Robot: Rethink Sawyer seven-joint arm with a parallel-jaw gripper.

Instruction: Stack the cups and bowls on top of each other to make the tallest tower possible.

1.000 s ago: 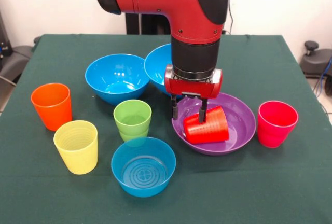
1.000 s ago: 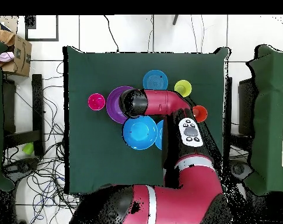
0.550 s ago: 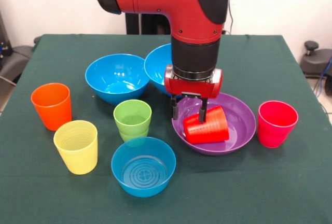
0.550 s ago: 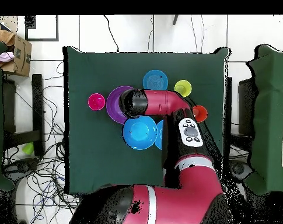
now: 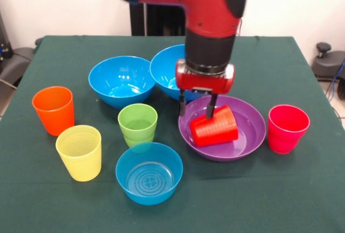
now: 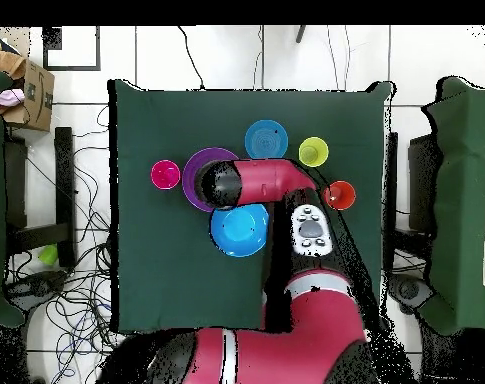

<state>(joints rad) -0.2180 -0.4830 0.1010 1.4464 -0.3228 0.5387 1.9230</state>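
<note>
Trouble brewing in the purple bowl (image 5: 249,131); nothing stacked yet

Nearest sits the small blue bowl (image 5: 149,175), then yellow cup (image 5: 80,152), green cup (image 5: 138,123) and orange cup (image 5: 53,110), all loose on the bench (image 5: 302,190); red cup (image 5: 214,128) lies tipped in the purple bowl, gripper (image 5: 196,109) fingers spread, both outside the cup, one at its side; a pinch could slip or roll it; behind, the arm hides much of the far blue bowl (image 5: 166,68).

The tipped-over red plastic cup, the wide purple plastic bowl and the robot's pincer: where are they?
Tipped-over red ribbed plastic cup (image 5: 215,128), front view: its ribbed side.
Wide purple plastic bowl (image 5: 250,133), front view: bare inner wall beside the cup.
Pincer (image 5: 196,111), front view: midway between its fingertips.
</note>
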